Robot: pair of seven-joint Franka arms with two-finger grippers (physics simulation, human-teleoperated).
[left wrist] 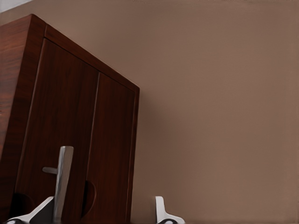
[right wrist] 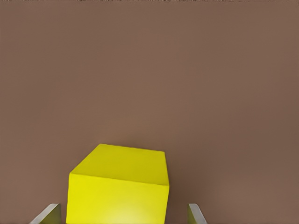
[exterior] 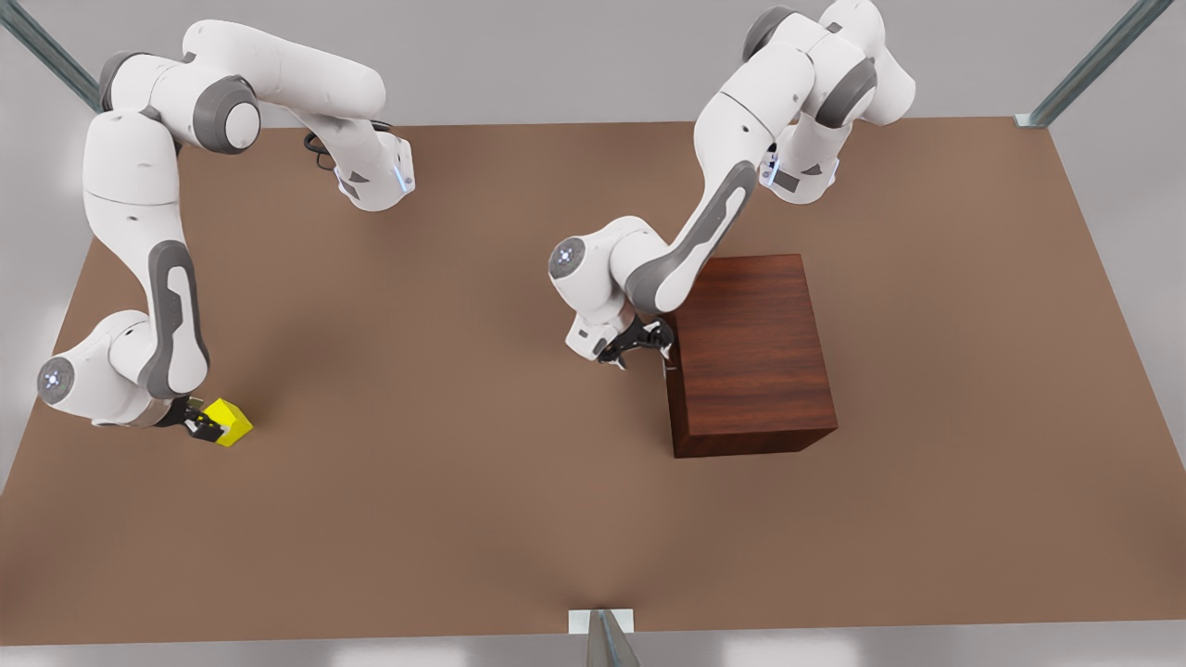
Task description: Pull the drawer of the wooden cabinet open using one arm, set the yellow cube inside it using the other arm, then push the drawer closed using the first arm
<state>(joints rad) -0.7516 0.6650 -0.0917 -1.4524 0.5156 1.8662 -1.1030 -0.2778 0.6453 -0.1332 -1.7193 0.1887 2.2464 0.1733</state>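
While right fingers [right wrist: 52, 213] straddle yellow cube [right wrist: 118, 186], left fingers [left wrist: 161, 210] flank drawer handle [left wrist: 62, 179]

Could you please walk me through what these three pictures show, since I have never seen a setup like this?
Two white robot arms stand on a brown table, drawn by a simulator. The front view looks down from above. The other two pictures come from cameras on the arms' wrists. The left end effector sits at the wooden cabinet, its open fingers around the silver handle of the shut drawer. The right end effector has open fingers on either side of the yellow cube, which rests on the table.
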